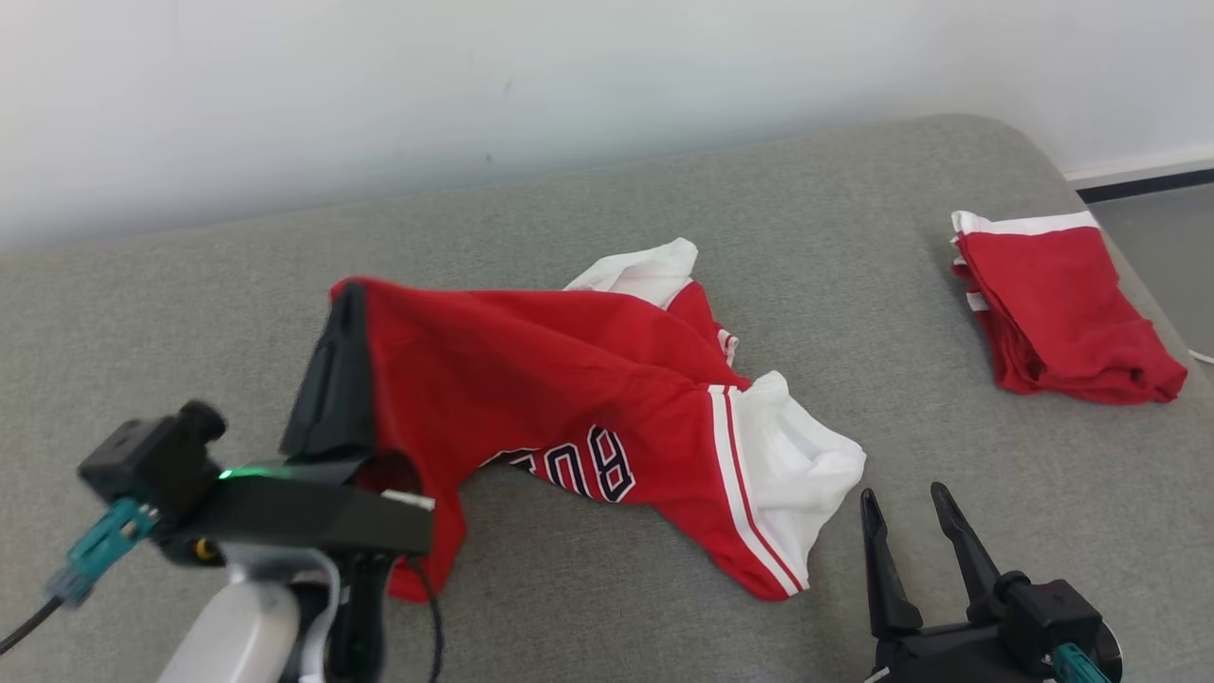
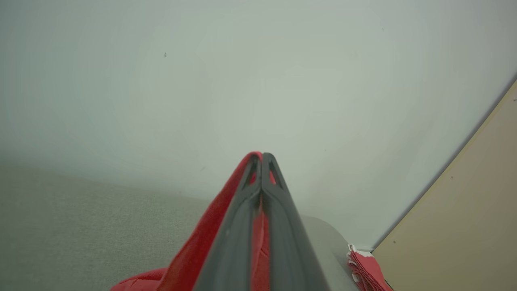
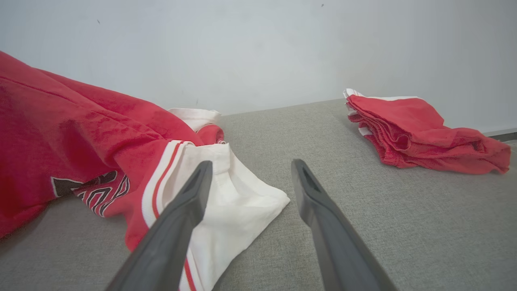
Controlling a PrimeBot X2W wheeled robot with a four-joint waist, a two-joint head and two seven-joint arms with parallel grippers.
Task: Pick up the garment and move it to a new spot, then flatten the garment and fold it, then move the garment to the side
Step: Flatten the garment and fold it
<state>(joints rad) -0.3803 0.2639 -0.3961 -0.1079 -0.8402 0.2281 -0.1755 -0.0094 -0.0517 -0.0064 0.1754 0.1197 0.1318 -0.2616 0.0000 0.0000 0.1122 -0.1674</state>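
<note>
Two red pieces lay on the grey cushion (image 1: 835, 237) in my feeds. The garment (image 1: 569, 379) I was working sprawled crumpled across the middle. It was red, with dark lettering (image 1: 583, 465) along its near side and a white end (image 1: 806, 465) bordered by red and white stripes. A second white end (image 1: 645, 270) poked out at the far side, toward the wall (image 1: 474, 76). My left hand (image 2: 261, 157) was clamped fully shut on the garment's left edge. In the left wrist view, red cloth showed pinched between the two fingers and spilling out to one side of them. That edge stood raised off the cushion, and the fabric sloped down from it to the right, where the rest lay on the cushion. My right hand (image 1: 904, 493) hovered low at the near right with its fingers spread wide and nothing between them. It sat just beside the near white end. In the right wrist view one finger (image 3: 181, 210) crossed in front of that white cloth, though I could not tell whether it touched, and the other pointed over bare cushion. The second piece, a folded pile (image 1: 1062, 313) of red with white trim, sat well apart at the far right near the cushion's edge.
</note>
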